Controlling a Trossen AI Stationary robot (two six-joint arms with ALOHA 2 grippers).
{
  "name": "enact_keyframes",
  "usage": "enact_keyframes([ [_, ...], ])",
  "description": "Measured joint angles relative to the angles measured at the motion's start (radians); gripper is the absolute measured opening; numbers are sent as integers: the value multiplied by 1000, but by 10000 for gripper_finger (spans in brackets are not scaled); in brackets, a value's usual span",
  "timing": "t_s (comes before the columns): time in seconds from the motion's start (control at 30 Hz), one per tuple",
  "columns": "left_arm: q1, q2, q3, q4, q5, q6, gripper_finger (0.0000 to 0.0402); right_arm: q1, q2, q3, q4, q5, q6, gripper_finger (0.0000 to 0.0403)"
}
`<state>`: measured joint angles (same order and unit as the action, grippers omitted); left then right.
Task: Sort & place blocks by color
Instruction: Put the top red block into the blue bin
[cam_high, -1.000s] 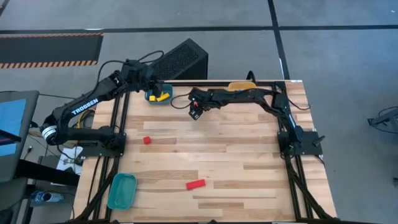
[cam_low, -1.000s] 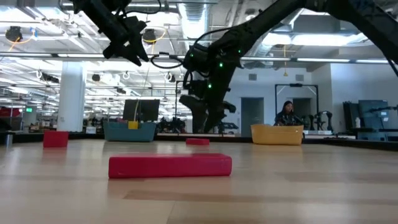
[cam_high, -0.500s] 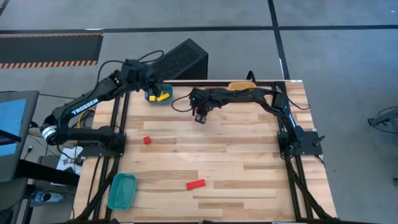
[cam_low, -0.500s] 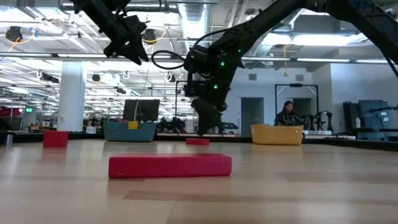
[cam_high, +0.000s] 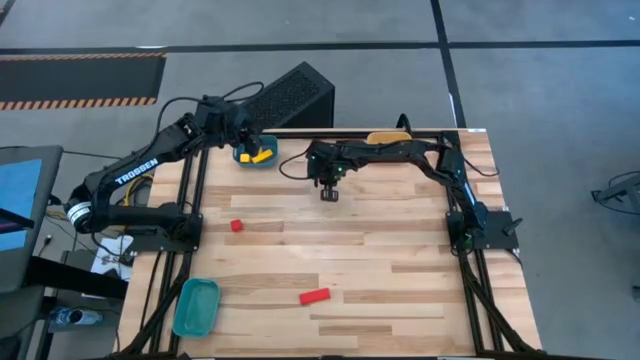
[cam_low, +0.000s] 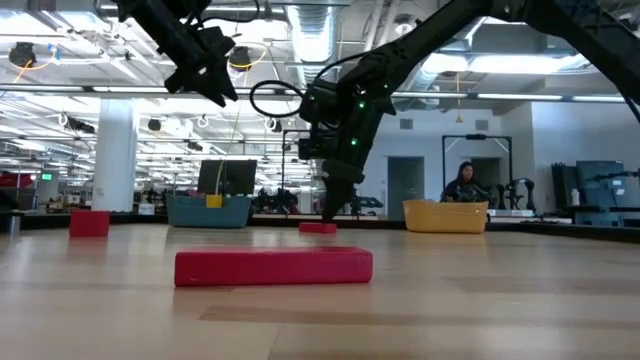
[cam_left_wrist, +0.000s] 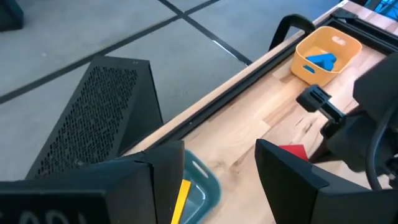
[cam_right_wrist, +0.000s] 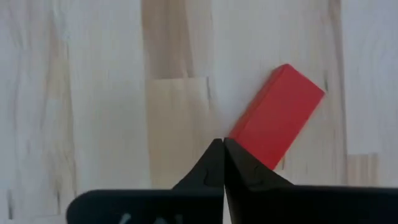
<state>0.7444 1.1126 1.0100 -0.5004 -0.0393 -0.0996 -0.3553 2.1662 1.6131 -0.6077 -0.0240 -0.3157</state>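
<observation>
A red block (cam_right_wrist: 278, 116) lies flat on the wooden table, far of its centre. My right gripper (cam_right_wrist: 222, 147) points down at it, fingers shut on each other, tips beside the block's near end; the low view shows my right gripper (cam_low: 331, 212) just over the red block (cam_low: 318, 227). My left gripper (cam_left_wrist: 217, 186) hangs open above the teal bin (cam_high: 257, 155), which holds yellow blocks (cam_high: 262, 155), at the far left. A small red cube (cam_high: 236, 225) and a red bar (cam_high: 314, 296) lie on the table. My right gripper's shut fingers come from above and meet with nothing between them. One finger (cam_right_wrist: 249, 167) covers the red block's near corner (cam_right_wrist: 256, 144). Whether it touches the block I cannot tell. The block lies flat on the table.
An orange bin (cam_high: 388, 138) holding a blue block (cam_left_wrist: 322, 60) stands at the far edge. A second teal bin (cam_high: 195, 305) sits at the near left corner. A black perforated box (cam_high: 295, 95) stands beyond the far edge. A person (cam_low: 462, 185) shows far behind.
My right gripper has come down toward the table and a little toward the right edge, turning until it points steeply down over the red block, and its fingers have shut. The red block has stayed on the table.
</observation>
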Motion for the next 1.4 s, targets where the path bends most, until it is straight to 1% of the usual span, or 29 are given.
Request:
enact_keyframes([
  [0.1, 0, 0, 0, -14, 4, -16, 184, -3, -3, 0, 0, 9, 0, 5],
  [0.23, 0, 0, 0, -12, 0, -17, 184, -13, -1, 0, 14, 25, -6, 7],
  [0.37, 0, 0, 0, -13, -1, -44, 184, -20, 21, 4, 32, 49, -47, 3],
  [0.63, 0, 0, 0, -41, -1, -54, 184, -31, 21, 3, 19, 44, -83, 3],
  [0.77, 0, 0, 0, -41, -2, -53, 184, -27, 11, 6, -77, 26, -73, 3],
  [0.83, 0, 0, 0, -41, -3, -43, 184, -22, -4, 4, -151, 14, -58, 3],
  [0.97, 0, 0, 0, -40, -31, -39, 184, -8, -27, 1, -291, -70, -3, 2],
  [1.07, 0, 0, 0, -36, -57, -37, 184, 9, -48, -13, -401, -137, 8, 2],
  [1.17, 0, 0, 0, -21, -60, -37, 184, 36, -95, -88, -446, -186, 9, 2],
  [1.23, 0, 0, 0, -21, -59, -37, 184, 58, -153, -186, -430, -229, 10, 1],
  [1.3, 0, 0, 0, -25, -54, -41, 184, 84, -228, -307, -361, -252, 35, 1],
  [1.4, 0, 0, 0, -37, -48, -54, 184, 125, -358, -478, -235, -253, 119, 2],
])
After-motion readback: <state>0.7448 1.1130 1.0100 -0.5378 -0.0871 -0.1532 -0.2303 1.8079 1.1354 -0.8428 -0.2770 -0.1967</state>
